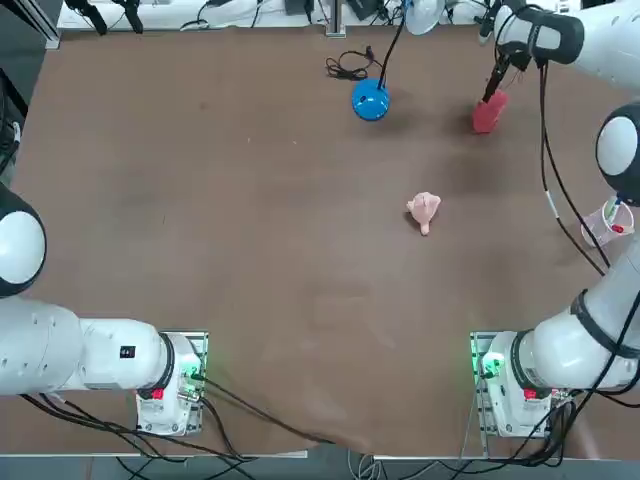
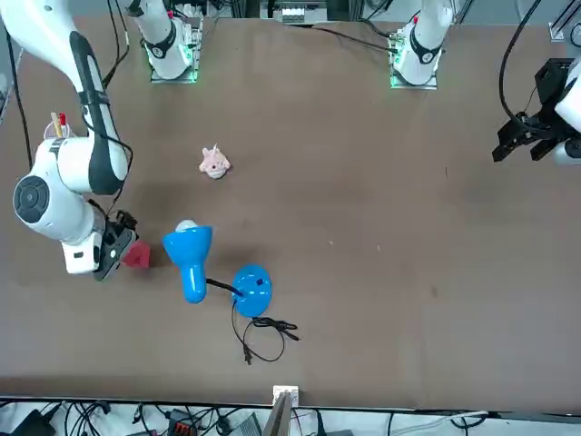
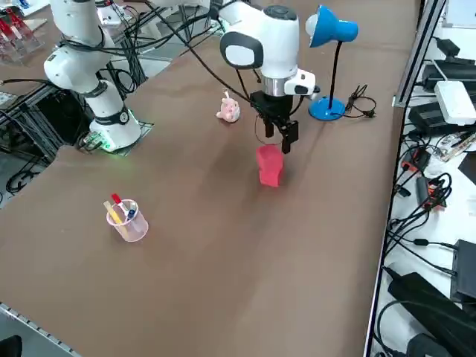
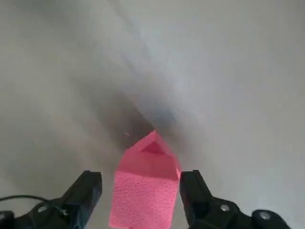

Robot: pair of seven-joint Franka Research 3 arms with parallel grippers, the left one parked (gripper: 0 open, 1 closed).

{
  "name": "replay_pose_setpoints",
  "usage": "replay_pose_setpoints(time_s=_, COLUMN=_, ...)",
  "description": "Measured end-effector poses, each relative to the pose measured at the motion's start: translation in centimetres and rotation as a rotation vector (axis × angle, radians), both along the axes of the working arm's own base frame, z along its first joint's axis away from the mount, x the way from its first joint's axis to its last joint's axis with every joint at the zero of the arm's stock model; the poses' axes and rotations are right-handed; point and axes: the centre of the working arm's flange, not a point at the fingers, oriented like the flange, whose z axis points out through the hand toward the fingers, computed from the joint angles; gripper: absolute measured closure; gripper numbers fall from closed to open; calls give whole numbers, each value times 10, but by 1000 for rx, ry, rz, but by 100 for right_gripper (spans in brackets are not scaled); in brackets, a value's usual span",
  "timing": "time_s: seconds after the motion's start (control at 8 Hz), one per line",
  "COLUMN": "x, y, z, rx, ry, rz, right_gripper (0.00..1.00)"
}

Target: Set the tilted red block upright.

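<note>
The red block (image 1: 488, 112) stands on the brown table at the far right, leaning slightly in the right side view (image 3: 269, 165). My right gripper (image 1: 495, 85) hangs just above its top (image 3: 285, 137). In the right wrist view the block (image 4: 145, 186) sits between my two black fingers (image 4: 88, 191). The gripper (image 4: 140, 191) is open, with a visible gap on one side of the block. From the front, the block (image 2: 136, 256) shows beside the gripper (image 2: 113, 250).
A blue desk lamp (image 1: 370, 100) with a black cord stands left of the block. A pale pink lumpy object (image 1: 424, 210) lies nearer mid-table. A clear cup (image 1: 605, 222) holding pens sits at the right edge.
</note>
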Motion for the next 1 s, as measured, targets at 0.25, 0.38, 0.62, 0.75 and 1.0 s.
replay_pose_setpoints(time_s=0.25, x=0, y=-8, z=-1, rx=-1, ry=1, rz=-10, right_gripper=0)
replay_pose_setpoints(time_s=0.38, x=0, y=-13, z=-1, rx=-1, ry=2, rz=-16, right_gripper=0)
replay_pose_setpoints(time_s=0.62, x=-1, y=-21, z=-3, rx=-2, ry=6, rz=-28, right_gripper=0)
replay_pose_setpoints(time_s=0.75, x=-1, y=-24, z=-6, rx=0, ry=11, rz=-33, right_gripper=0)
replay_pose_setpoints(time_s=1.0, x=-2, y=-24, z=-15, rx=4, ry=25, rz=-37, right_gripper=0)
